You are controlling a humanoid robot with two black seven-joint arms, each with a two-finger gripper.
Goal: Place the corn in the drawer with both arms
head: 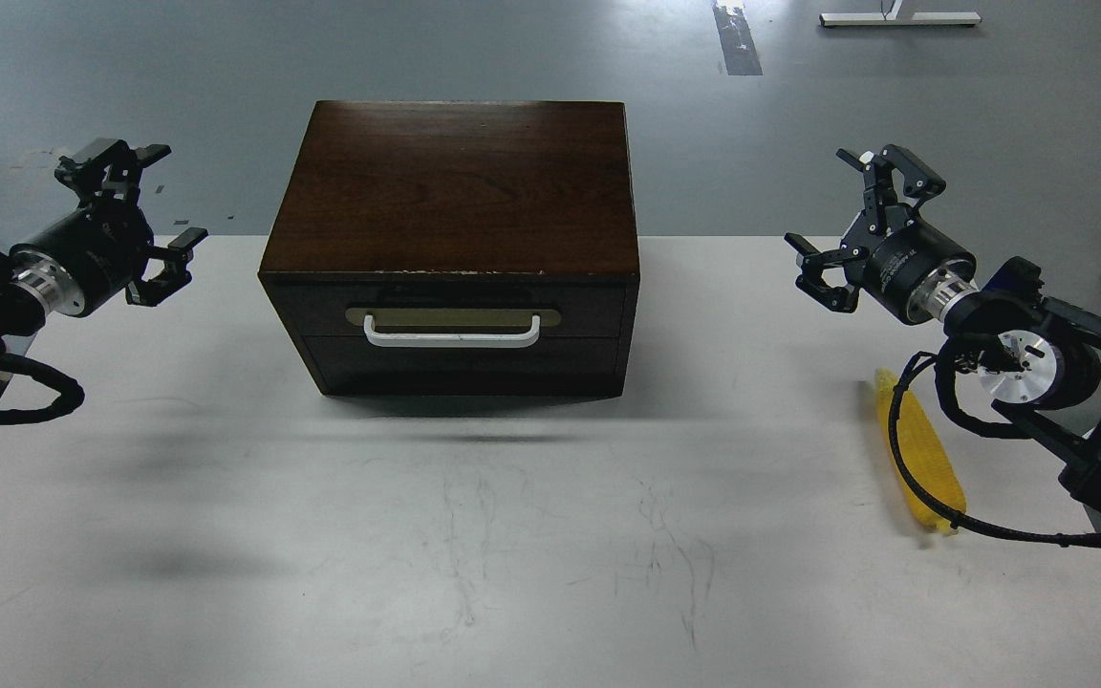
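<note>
Two spread black claws [154, 201] [847, 215], tapered knobbly yellow corn [923, 449], flush dark-wood drawer [455, 308].

White table [531, 535] fills most of the frame, w/ scuffs and scratch marks around the lower middle. Dark brown wooden cabinet [455, 191] sits on it at upper center, drawer [460, 311] closed. Yellow corn [923, 454] lies flat at mid right, near the table's right edge, well apart from the cabinet.

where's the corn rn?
Head view: the corn lies on the white table, right of the closed cabinet, under the right arm's cable, below the right gripper.
</note>
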